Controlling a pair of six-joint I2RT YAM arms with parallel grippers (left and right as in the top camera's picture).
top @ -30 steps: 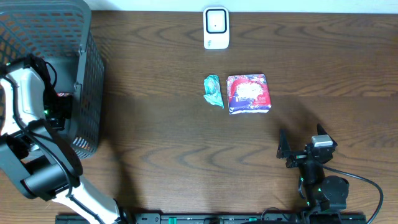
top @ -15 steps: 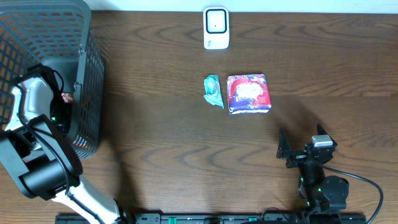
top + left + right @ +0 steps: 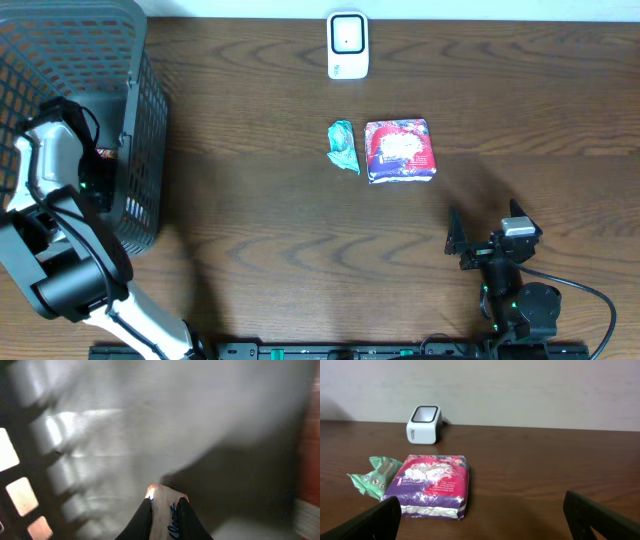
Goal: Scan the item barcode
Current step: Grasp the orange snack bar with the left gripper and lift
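Observation:
My left gripper (image 3: 165, 503) is down inside the dark mesh basket (image 3: 140, 150) and is shut on a thin white packet with blue lettering (image 3: 166, 493). From overhead the basket wall and the arm hide those jaws. The white barcode scanner (image 3: 348, 45) stands at the table's far edge, also the scanner (image 3: 424, 424) in the right wrist view. My right gripper (image 3: 482, 517) rests open near the front edge, the right gripper (image 3: 487, 232) holding nothing.
A purple and red pack (image 3: 401, 150) and a crumpled green packet (image 3: 343, 146) lie mid-table, in front of the scanner. A reddish item (image 3: 307, 460) shows at the right inside the basket. The basket fills the far left corner.
My left gripper has closed from wide open onto the white packet, after sliding slightly nearer within the basket. The right arm has stayed still.

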